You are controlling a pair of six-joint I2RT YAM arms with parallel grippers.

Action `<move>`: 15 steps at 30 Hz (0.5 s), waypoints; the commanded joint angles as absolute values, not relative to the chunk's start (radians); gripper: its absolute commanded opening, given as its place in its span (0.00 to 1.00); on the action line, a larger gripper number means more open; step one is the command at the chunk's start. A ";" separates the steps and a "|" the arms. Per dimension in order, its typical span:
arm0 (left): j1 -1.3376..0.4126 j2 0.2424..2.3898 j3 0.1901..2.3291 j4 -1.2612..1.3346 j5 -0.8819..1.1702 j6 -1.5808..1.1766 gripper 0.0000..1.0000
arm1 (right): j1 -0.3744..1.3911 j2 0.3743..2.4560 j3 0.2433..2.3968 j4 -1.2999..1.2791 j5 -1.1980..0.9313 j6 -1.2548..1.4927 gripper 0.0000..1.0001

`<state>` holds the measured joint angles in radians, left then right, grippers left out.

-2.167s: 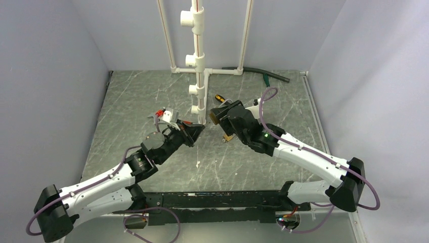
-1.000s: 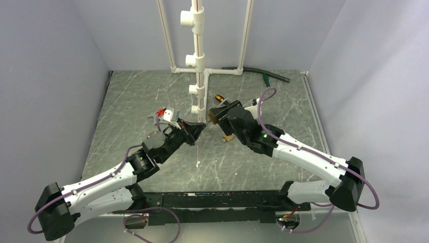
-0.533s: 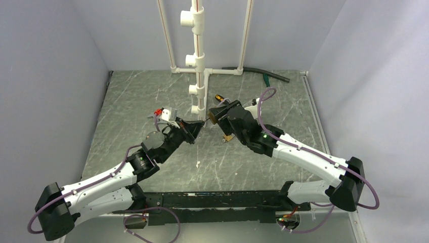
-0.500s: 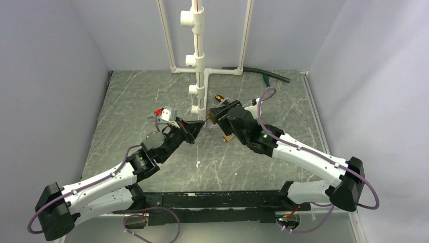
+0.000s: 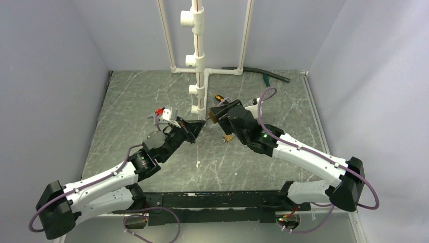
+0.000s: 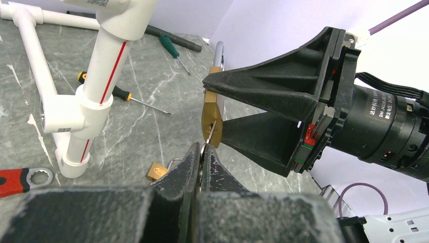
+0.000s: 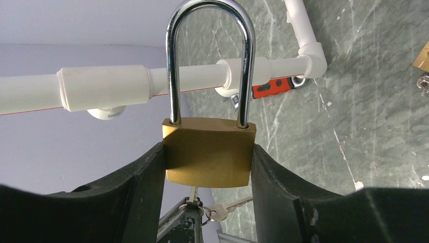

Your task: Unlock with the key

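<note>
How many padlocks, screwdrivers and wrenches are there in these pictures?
Padlocks: 2 (large padlock, small padlock)
Screwdrivers: 2 (orange-black screwdriver, green screwdriver)
Wrenches: 1 (red-handled wrench)
Total: 5

1. Your counter (image 5: 131, 101) is grey and marbled; a white pipe frame (image 5: 198, 61) stands at its far middle.
2. Black hose (image 5: 263, 74) and green screwdriver (image 6: 169, 43) lie far right.
3. Around the pipe: orange-black screwdriver (image 6: 109, 90), red wrench (image 6: 15, 178), small brass padlock (image 6: 158, 171).

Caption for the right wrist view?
Right gripper clamps the brass padlock, shackle closed; left gripper holds the key at its underside.
</note>
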<state>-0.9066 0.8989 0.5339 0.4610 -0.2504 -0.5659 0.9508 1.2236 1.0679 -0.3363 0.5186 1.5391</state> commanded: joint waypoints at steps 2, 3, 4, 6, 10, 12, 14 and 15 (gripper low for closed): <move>-0.904 0.900 0.526 0.511 -0.257 -0.581 0.00 | 0.957 1.202 1.098 -0.224 0.536 1.533 0.00; -0.905 0.899 0.524 0.511 -0.258 -0.583 0.00 | 0.957 1.201 1.098 -0.224 0.538 1.533 0.00; -0.904 0.899 0.521 0.515 -0.257 -0.585 0.00 | 0.957 1.202 1.100 -0.225 0.538 1.530 0.00; -0.904 0.902 0.520 0.520 -0.255 -0.584 0.00 | 0.957 1.203 1.101 -0.226 0.537 1.529 0.00; -0.904 0.919 0.529 0.523 -0.251 -0.583 0.00 | 0.957 1.217 1.113 -0.219 0.523 1.531 0.00; -0.904 0.927 0.533 0.526 -0.247 -0.583 0.00 | 0.957 1.225 1.124 -0.223 0.515 1.527 0.00; -0.905 0.931 0.534 0.531 -0.246 -0.583 0.00 | 0.957 1.227 1.126 -0.224 0.514 1.526 0.00; -0.904 0.931 0.532 0.533 -0.245 -0.583 0.00 | 0.957 1.226 1.122 -0.222 0.513 1.527 0.00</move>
<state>-0.9066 0.9257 0.5270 0.4717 -0.2512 -0.5709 0.9516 1.2316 1.0683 -0.3317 0.5148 1.5326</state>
